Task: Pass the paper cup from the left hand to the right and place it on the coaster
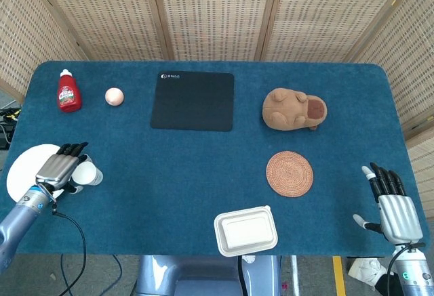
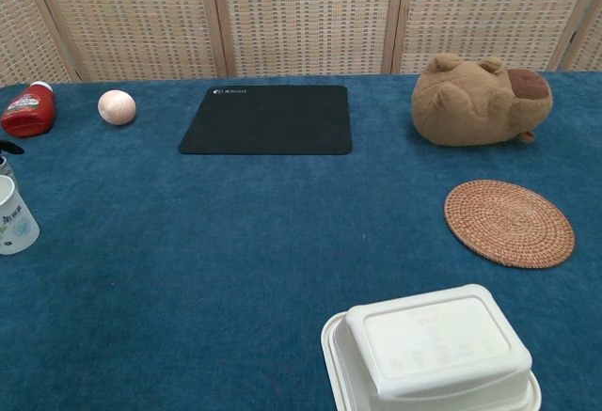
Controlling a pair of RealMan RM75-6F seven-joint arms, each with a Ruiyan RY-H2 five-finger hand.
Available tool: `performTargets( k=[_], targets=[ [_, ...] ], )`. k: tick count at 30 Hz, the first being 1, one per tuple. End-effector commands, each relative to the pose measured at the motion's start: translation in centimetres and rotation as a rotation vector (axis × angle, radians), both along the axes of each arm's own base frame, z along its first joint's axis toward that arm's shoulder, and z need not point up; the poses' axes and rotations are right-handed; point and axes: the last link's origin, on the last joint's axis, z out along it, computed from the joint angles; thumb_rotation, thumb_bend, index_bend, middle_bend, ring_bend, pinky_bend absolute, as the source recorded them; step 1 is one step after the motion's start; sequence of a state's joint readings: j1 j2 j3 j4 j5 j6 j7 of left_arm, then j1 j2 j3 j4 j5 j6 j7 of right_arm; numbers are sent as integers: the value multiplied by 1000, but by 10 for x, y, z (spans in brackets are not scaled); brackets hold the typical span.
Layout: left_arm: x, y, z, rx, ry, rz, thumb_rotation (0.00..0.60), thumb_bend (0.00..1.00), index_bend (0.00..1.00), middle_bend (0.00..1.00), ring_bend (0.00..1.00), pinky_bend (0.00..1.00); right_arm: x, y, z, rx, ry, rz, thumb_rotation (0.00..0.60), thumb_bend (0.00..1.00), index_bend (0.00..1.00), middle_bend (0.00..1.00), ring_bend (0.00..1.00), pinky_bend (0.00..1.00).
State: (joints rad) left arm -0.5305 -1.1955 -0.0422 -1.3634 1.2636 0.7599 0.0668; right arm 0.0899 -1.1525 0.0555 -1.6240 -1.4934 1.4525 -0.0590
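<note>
paper cup (image 2: 16, 215): cut by the chest view's left edge.
left hand (image 1: 57, 170): left the cup's near side in view; grip was unclear.
food container (image 2: 431, 347): clipped at bottom.

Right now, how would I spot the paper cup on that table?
Look at the blue table's left edge, where a white plate lies. The paper cup stands just right of it, against the left hand. It is the only small white upright cup.

Head view looks steeply down over the whole table (image 1: 203, 160); chest view sits low, nearer, apparently sharing its middle.
</note>
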Motion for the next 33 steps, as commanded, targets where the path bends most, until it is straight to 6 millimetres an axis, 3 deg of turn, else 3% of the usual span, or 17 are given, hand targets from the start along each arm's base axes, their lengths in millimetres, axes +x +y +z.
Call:
performTargets(
  k=[1,9,16,24,29,33],
  targets=[
    [1,0,0,2,-1,-2,600,277,339,0,0,0,0,0,0,-1,-1,2,600,16,0,0,0,0],
    [3,-1,3,15,-11,-8,600,316,368,0,0,0,0,0,0,0,-2,3,600,15,0,0,0,0],
    [17,4,4,40,-50,-41,600,314,367,0,0,0,0,0,0,3,0,2,600,16,0,0,0,0],
    [70,23,3,58,-106,-164,600,310,368,0,0,0,-2,-1,1,-2,-4,-10,600,16,0,0,0,0],
    [118,34,-13,37,-122,-254,600,310,367,0,0,0,-6,-2,3,-6,-12,-22,600,16,0,0,0,0],
    [146,41,-30,7,-105,-299,600,310,368,0,0,0,-8,-3,3,-5,-16,-30,600,16,0,0,0,0]
  ],
)
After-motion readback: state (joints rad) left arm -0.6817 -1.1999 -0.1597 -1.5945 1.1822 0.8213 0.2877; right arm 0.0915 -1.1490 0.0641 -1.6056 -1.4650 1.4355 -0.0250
